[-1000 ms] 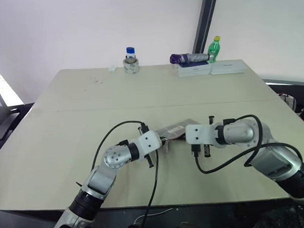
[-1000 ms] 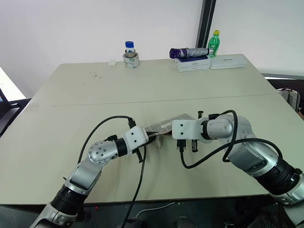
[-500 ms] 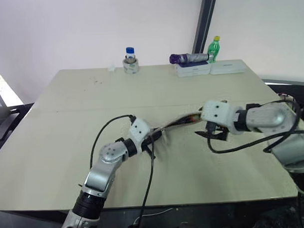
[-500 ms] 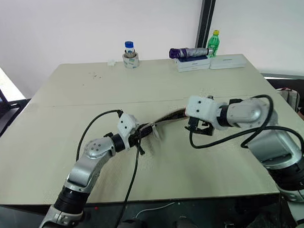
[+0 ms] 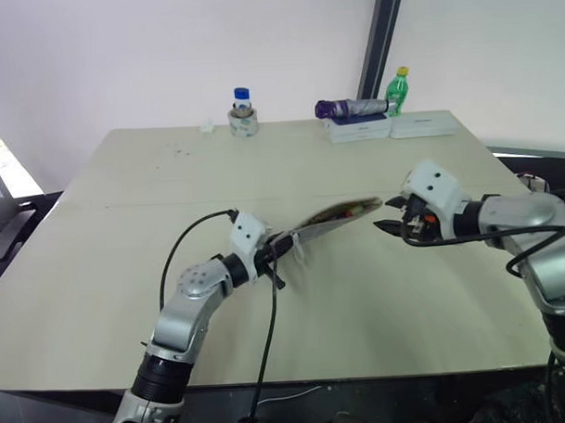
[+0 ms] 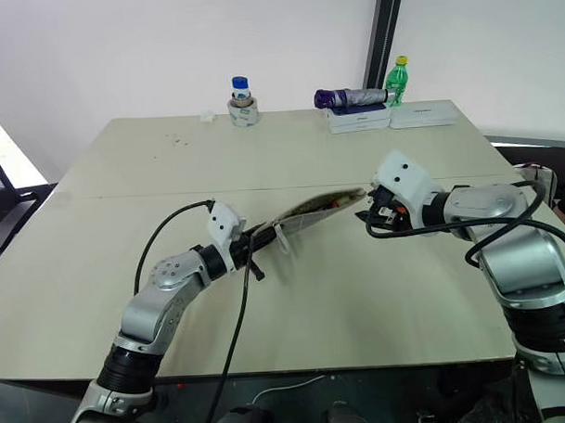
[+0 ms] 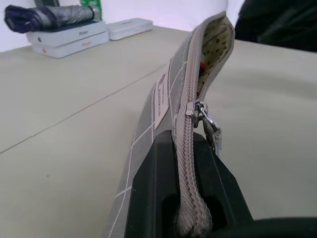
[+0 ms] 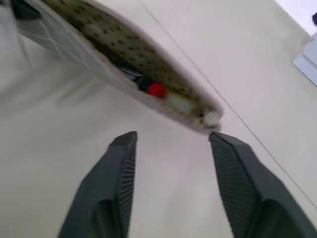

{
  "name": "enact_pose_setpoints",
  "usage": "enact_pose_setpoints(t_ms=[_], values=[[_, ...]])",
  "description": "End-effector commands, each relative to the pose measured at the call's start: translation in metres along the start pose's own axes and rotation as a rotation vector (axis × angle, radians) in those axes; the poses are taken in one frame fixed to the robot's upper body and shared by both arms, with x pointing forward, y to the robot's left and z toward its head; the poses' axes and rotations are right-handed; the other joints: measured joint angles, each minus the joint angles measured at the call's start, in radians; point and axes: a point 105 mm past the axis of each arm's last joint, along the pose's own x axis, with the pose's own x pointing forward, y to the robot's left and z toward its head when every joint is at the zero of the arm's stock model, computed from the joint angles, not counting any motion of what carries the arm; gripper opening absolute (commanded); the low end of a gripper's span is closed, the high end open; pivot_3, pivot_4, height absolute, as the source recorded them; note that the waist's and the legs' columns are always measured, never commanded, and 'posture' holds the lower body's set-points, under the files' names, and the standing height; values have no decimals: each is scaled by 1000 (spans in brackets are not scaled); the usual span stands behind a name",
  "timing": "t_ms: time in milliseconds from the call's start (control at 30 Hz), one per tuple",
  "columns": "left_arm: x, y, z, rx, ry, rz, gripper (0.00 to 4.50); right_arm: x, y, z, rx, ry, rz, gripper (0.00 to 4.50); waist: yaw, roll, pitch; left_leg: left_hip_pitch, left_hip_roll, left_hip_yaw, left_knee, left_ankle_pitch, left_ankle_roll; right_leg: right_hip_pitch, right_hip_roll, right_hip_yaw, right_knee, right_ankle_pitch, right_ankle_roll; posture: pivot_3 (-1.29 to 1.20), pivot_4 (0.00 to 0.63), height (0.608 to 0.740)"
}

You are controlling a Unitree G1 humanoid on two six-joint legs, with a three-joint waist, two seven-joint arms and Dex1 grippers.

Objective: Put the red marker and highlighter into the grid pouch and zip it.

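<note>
Right wrist view: grid pouch (image 8: pixel 124 59) beyond right hand (image 8: pixel 171 144)

Two silver-grey jointed arms with black cuffs, white box-shaped wrist housings, looped black cables. Left gripper (image 5: pixel 286 251), right gripper (image 5: pixel 392 224): black fingers (image 8: pixel 115 188), ribbed inner pads.

Grid pouch (image 5: pixel 331 218): grey fabric, white grid, held edge-on above table at frame centre, mouth open, spotted lining visible, zipper pull (image 7: pixel 202 115) partway along. Red marker (image 8: pixel 156 90) tip and pale highlighter (image 8: pixel 184 104) end inside mouth.
</note>
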Motion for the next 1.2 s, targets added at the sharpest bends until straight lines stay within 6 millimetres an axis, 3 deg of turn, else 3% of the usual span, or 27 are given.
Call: enact_pose_setpoints(t_ms=[33, 233, 433, 800, 900, 1000, 1200], values=[[3, 3, 31, -89, -124, 10, 0, -7, 29, 35, -9, -171, 118, 2363, 0, 0, 0, 0, 0, 0, 0, 0, 0, 0, 0, 0, 0, 0, 0, 0, 150, 740], [10, 0, 32, -195, -111, -46, 0, 15, 59, 39, 123, -203, 178, 2363, -1, 0, 0, 0, 0, 0, 1, 0, 0, 0, 0, 0, 0, 0, 0, 0, 150, 740], [21, -7, 30, -186, -56, -97, 0, 47, 62, 39, 255, -190, 101, 2363, 0, 0, 0, 0, 0, 0, 1, 0, -1, 0, 0, 0, 2, 0, 0, 0, 150, 740], [25, -13, 27, -162, -40, -103, 0, 63, 71, 36, 328, -165, 80, 2363, -3, 0, 0, 0, 0, 0, 0, 0, -1, -2, 0, 0, 1, 0, 0, 0, 150, 740], [25, -13, 27, -159, -40, -100, 0, 64, 72, 34, 341, -160, 81, 1471, -3, 0, 0, 0, 0, 0, 0, 0, -1, -2, 0, 0, 1, 0, 0, 0, 150, 740], [25, -13, 26, -155, -40, -98, 0, 65, 70, 33, 352, -158, 79, 24, -3, 0, 0, 0, 0, 0, 0, 1, -1, -2, 0, 0, 1, 0, 0, 0, 150, 740], [23, -13, 26, -133, -38, -98, 0, 62, 65, 31, 368, -158, 62, 24, -3, 0, 0, 0, 0, 0, 0, 0, -1, -2, 0, 0, 1, 0, 0, 0, 150, 740]])
